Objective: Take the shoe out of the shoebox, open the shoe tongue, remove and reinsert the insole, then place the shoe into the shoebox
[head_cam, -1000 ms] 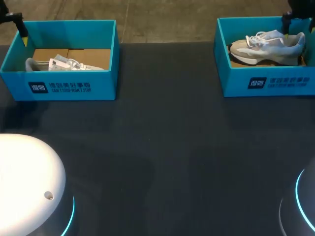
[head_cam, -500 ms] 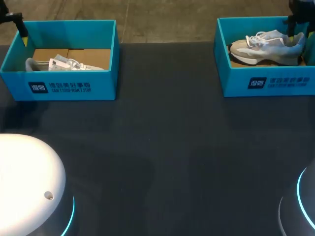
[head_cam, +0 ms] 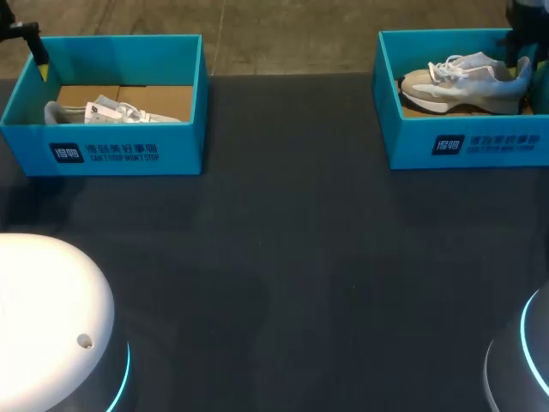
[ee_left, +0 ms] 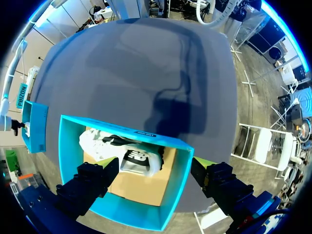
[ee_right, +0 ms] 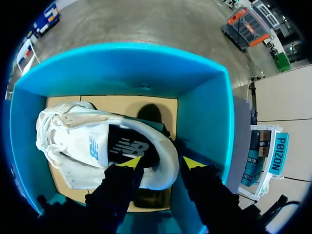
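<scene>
On the dark table (head_cam: 283, 257) stand two blue boxes, well apart. The right shoebox (head_cam: 463, 142) holds a pale shoe (head_cam: 467, 81), which rests on its sole on the cardboard floor with its heel toward the box's right wall. The right gripper (ee_right: 162, 163) is down inside this box at the heel, its fingers parted. One yellow tip sits in the shoe's dark opening and the other outside the heel, so the heel rim lies between them. Neither tip looks pressed against it, though the dark fingers hide part of the heel. The left shoebox (head_cam: 111, 150) holds a second shoe (head_cam: 111, 112) lying flat. The left gripper (ee_left: 155, 163) hangs above that box's corner, spread wide and holding nothing.
</scene>
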